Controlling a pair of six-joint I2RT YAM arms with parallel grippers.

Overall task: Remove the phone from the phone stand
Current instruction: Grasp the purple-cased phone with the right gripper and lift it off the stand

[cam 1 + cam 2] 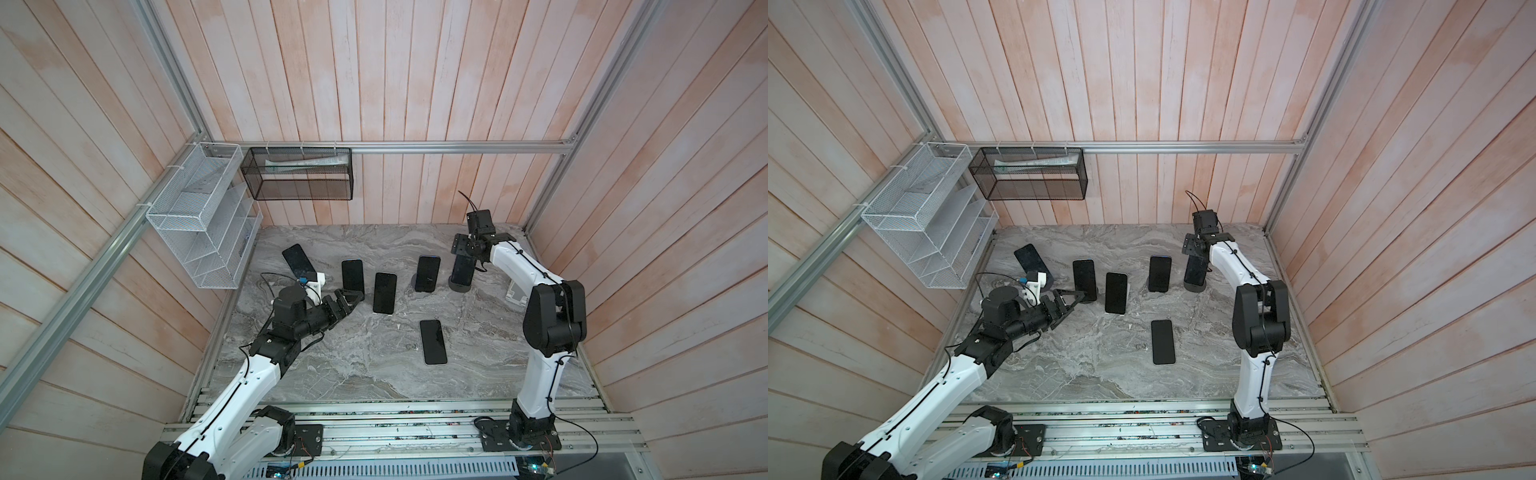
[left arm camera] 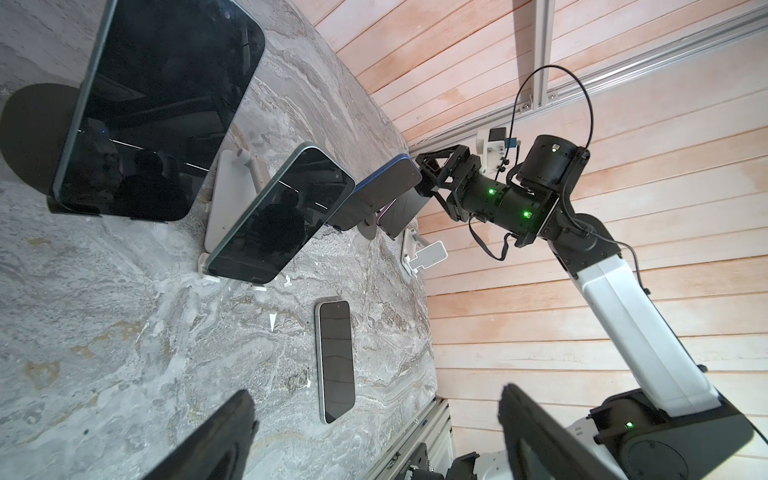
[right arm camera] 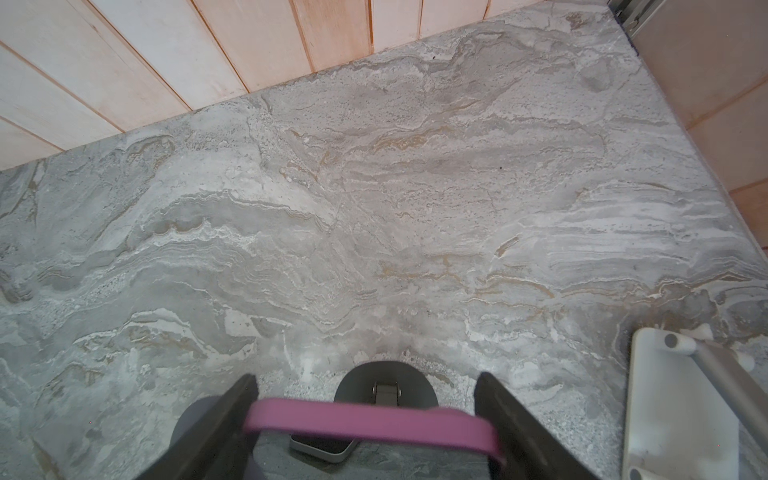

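Closely, right hand (image 3: 365,377) straddling pink-edged phone (image 3: 374,419) (black stand (image 3: 417,386) beneath), white stand (image 3: 677,407) beside

Left fingers (image 2: 216,440) wide apart

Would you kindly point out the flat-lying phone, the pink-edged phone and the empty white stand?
flat-lying phone (image 1: 433,341), in a top view, screen middle.
pink-edged phone (image 3: 365,419), right wrist view, pink edge.
empty white stand (image 3: 681,403), right wrist view, base plate.

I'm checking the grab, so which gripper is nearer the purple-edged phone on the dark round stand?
Right. The right gripper straddles the top edge of the purple-edged phone, one jaw each side. The left gripper is well away, far over on the left in both top views.
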